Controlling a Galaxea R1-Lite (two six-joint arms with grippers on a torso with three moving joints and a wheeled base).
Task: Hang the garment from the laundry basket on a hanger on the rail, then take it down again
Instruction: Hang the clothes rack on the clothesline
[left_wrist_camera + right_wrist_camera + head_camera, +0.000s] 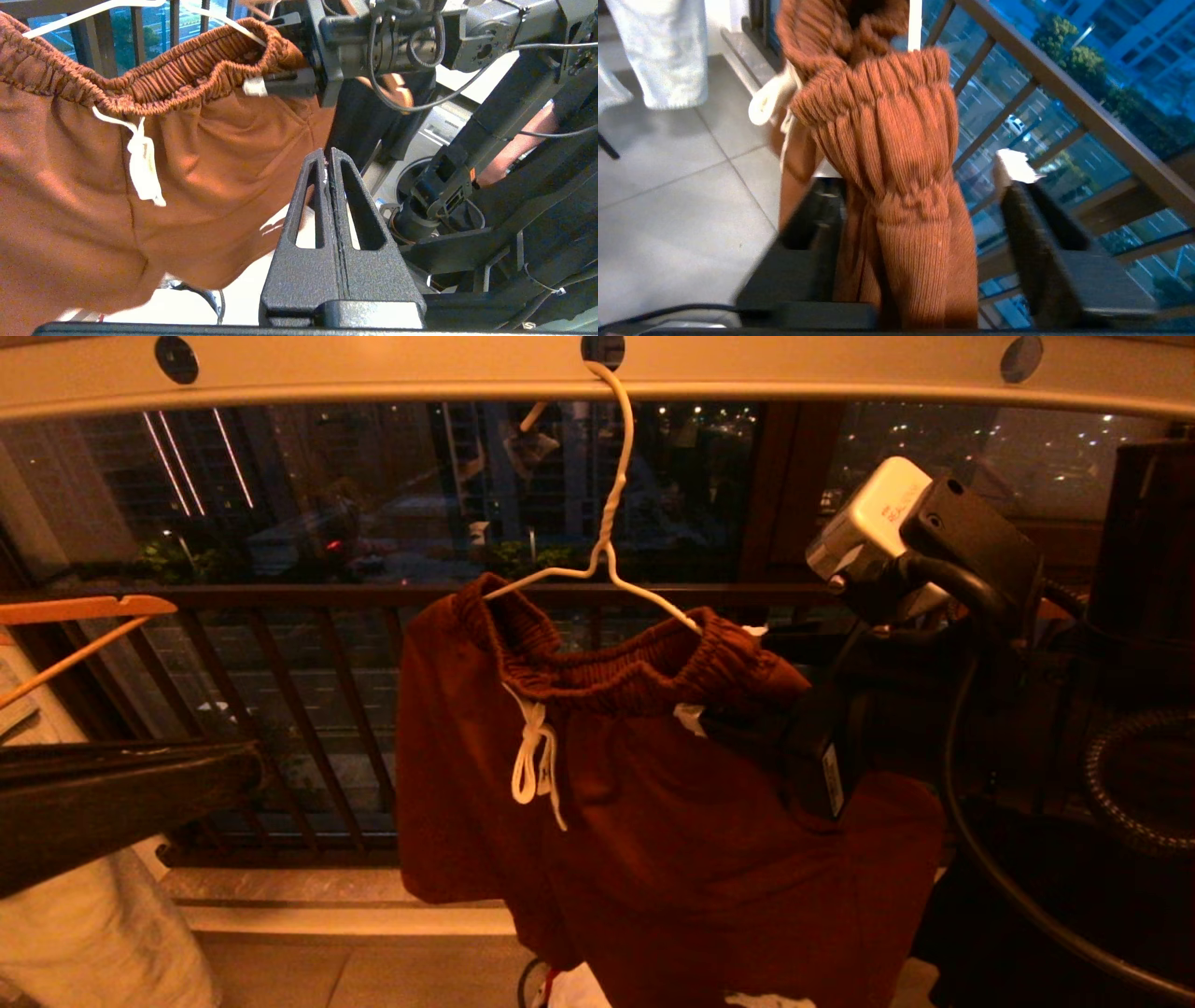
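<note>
The garment (653, 821), rust-brown shorts with a white drawstring, hangs by its waistband on the hanger (607, 523). The thin white wire hook sits in a hole of the rail (373, 373) overhead. My right gripper (920, 175) stands open around the waistband's right end (887, 140), with a gap between the cloth and one finger (1027, 219). From the left wrist it shows as the right gripper (271, 51) at the garment (187, 154). My left gripper (329, 154) is shut and empty, low beside the shorts. A bit of the laundry basket (569, 991) shows under the hem.
An orange wooden hanger (84, 609) and a pale garment (93, 933) hang at the left. The dark barred railing (308, 607) runs behind the shorts. My left arm (103, 803) is low at the left. My right arm's dark links and cables (980, 616) fill the right side.
</note>
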